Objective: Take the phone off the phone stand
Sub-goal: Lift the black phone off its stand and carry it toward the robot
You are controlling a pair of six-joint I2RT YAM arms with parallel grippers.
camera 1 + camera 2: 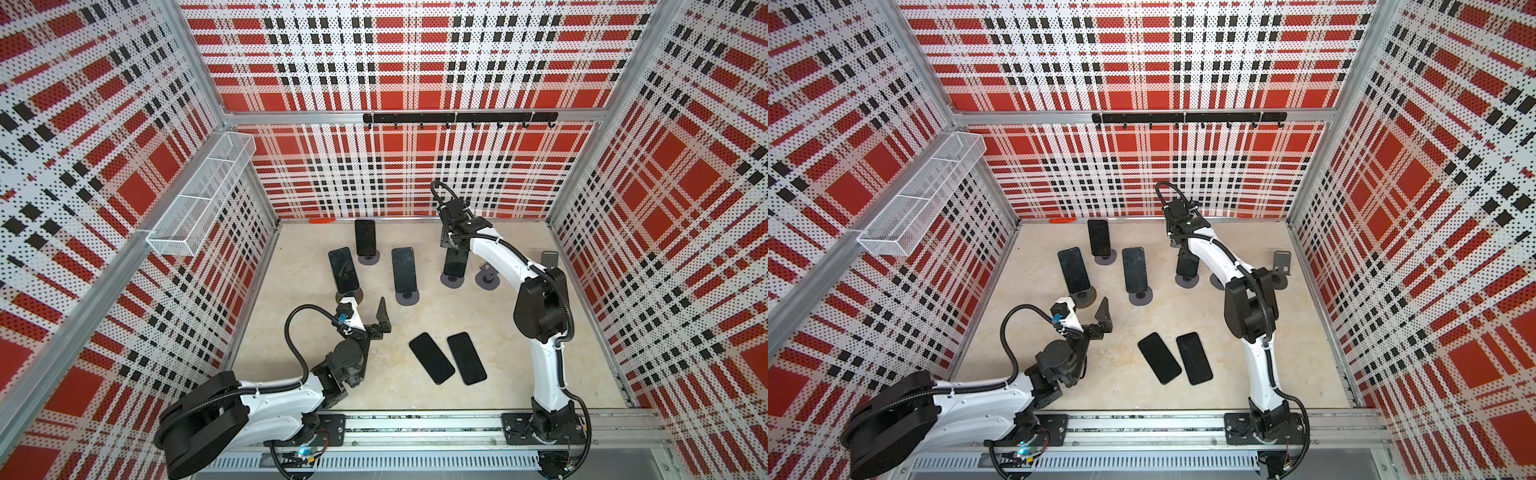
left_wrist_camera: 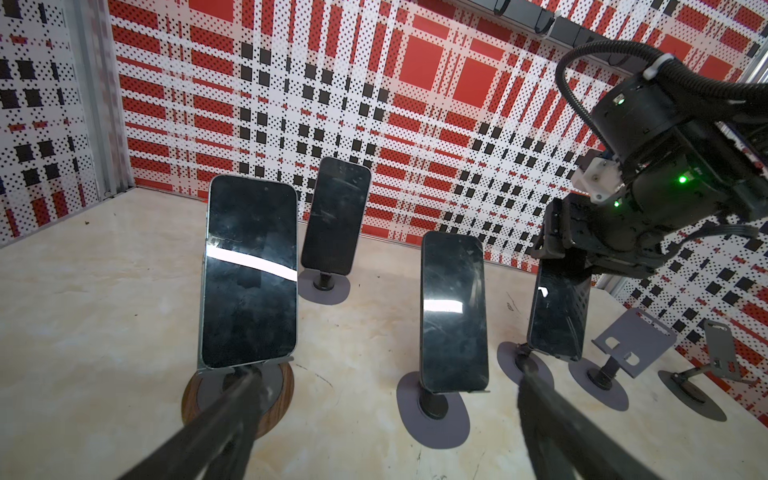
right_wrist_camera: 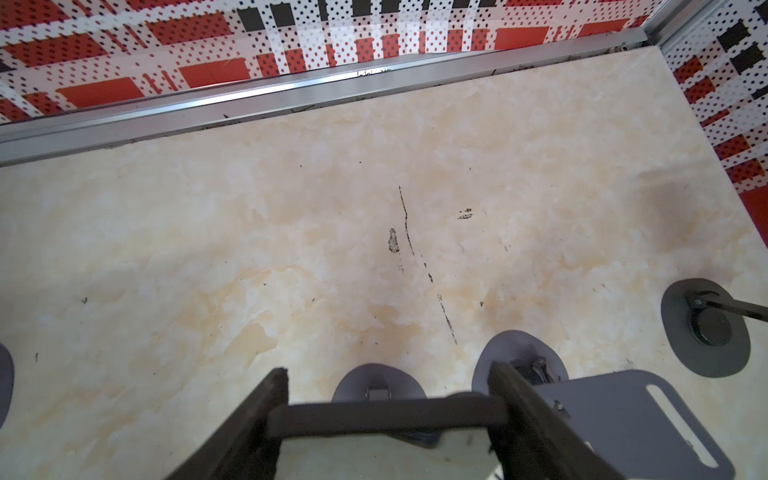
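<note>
Marble tabletop (image 1: 449,316); phone (image 2: 557,316) top edge clamped inside right end effector (image 3: 388,409).

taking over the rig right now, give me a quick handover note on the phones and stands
Right gripper: shut on the top edge of the rightmost standing phone; I cannot tell whether it has cleared its stand.
Left gripper: open, holding nothing, near the wooden-base phone.
Done: two flat phones lie on the table near the front; two empty stands sit at the right.
To do: lift the held phone out, then take the wooden-base phone, back phone and middle phone off their stands.
</note>
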